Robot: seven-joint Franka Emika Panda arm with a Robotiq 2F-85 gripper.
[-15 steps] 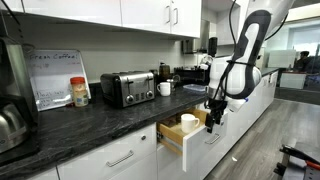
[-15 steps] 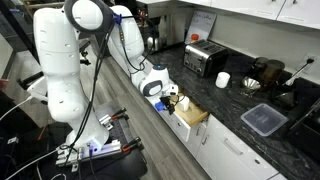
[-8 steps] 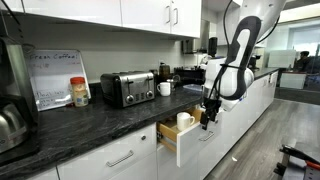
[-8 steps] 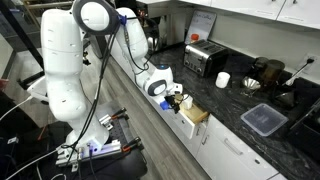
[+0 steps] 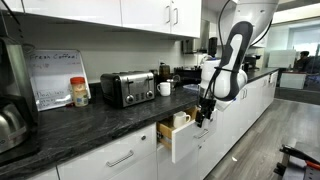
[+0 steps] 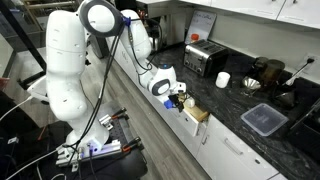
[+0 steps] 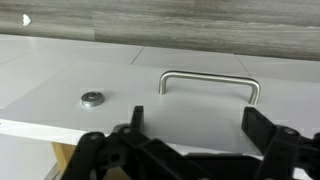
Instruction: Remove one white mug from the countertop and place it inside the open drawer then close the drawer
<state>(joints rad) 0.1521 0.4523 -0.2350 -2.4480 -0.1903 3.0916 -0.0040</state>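
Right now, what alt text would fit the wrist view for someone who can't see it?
A white drawer front with a slim silver bar handle fills the view, a small round metal fitting left of it. The black gripper reaches in from the bottom edge, jaws wide open and empty; grey wood-look floor runs across the top.

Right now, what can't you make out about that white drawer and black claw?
Inside of the white flat-front drawer: wrist view, hidden by the gripper and the picture's bottom edge.
Small white ceramic mug inside: in an exterior view, most but not all of it shows over the drawer wall.
Whether the black gripper touches the drawer front: too small in both exterior views.
Writing on the white sign: in an exterior view, blurred.
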